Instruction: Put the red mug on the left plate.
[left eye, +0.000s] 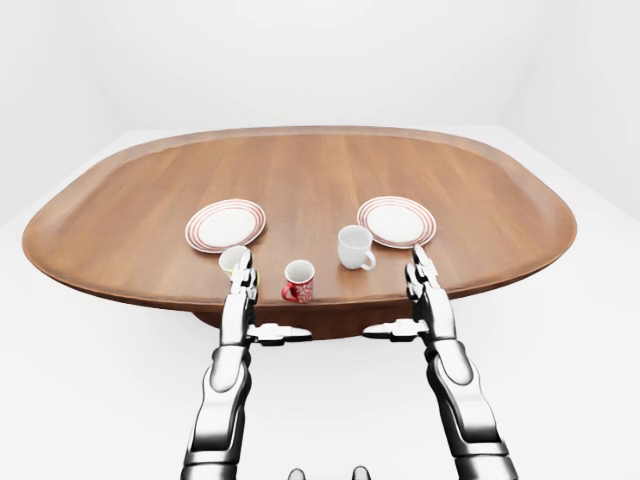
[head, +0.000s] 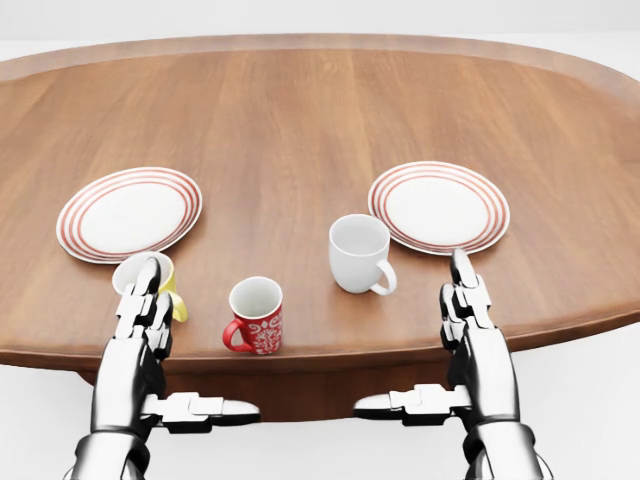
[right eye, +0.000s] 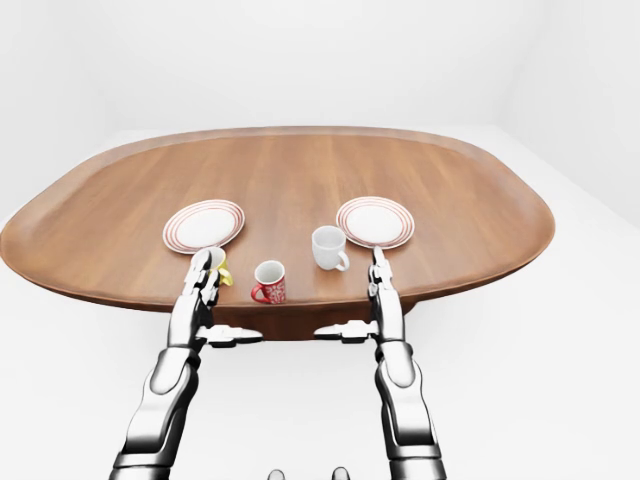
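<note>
The red mug (head: 256, 315) stands upright near the table's bottom edge in the head view, its handle toward the left. The left plate (head: 129, 213), white with red rings, lies up and to the left of it. My left hand (head: 165, 350) is open at the table's edge, just left of the red mug, its fingers (head: 143, 300) in front of a yellow mug (head: 170, 283). My right hand (head: 440, 345) is open too, well to the right of the red mug, holding nothing.
A white mug (head: 359, 253) stands right of the red mug, close to the right plate (head: 438, 207). The oval wooden table (left eye: 300, 180) has a flat top. White floor surrounds it.
</note>
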